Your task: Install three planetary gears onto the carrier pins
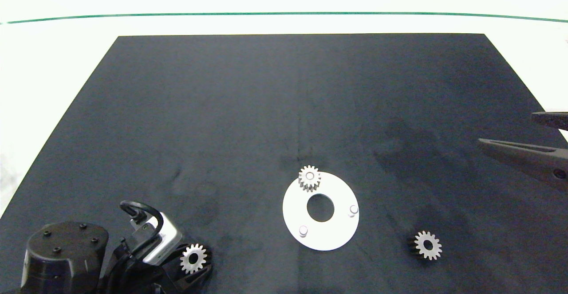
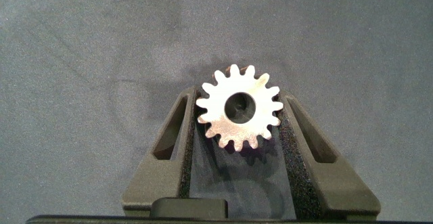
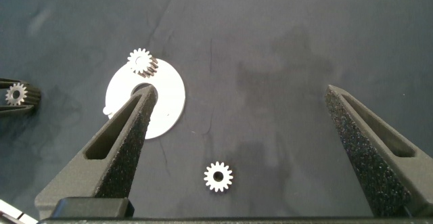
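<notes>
Left gripper [image 2: 238, 116] clamps a planetary gear [image 2: 239, 107] by its teeth — bore exposed for a free carrier pin [image 1: 303, 230]; right gripper [image 3: 237, 126] hangs open.

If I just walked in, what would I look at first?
Probably the white disc in the middle of the dark mat, with one small gear already sitting on a pin and two pins still bare. Next, the left gripper at the near left corner, pinching a second gear. A third gear lies loose to the disc's right.
</notes>
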Available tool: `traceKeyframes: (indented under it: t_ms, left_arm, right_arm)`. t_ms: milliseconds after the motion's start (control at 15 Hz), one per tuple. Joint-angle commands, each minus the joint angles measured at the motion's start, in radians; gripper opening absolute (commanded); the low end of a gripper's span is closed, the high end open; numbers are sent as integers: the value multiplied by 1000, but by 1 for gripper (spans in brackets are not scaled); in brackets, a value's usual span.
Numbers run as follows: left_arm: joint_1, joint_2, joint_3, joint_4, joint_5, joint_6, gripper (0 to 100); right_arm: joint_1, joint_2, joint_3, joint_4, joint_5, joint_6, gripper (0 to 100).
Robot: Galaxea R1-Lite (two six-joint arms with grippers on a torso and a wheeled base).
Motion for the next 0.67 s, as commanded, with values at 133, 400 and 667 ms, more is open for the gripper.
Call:
traceKeyframes:
  t_ms: [133, 400, 667]
  left_arm:
    - [-1, 6, 6, -14, 0, 1, 27]
    - [-19, -17, 1, -34, 5, 7, 25]
    - [-83, -23, -20, -60, 3, 36, 25]
  right_arm:
    - [1, 2, 0, 1, -2, 0, 100]
    - [1, -1, 0, 1, -1, -2, 100]
    - [2, -35, 0, 3, -2, -3, 100]
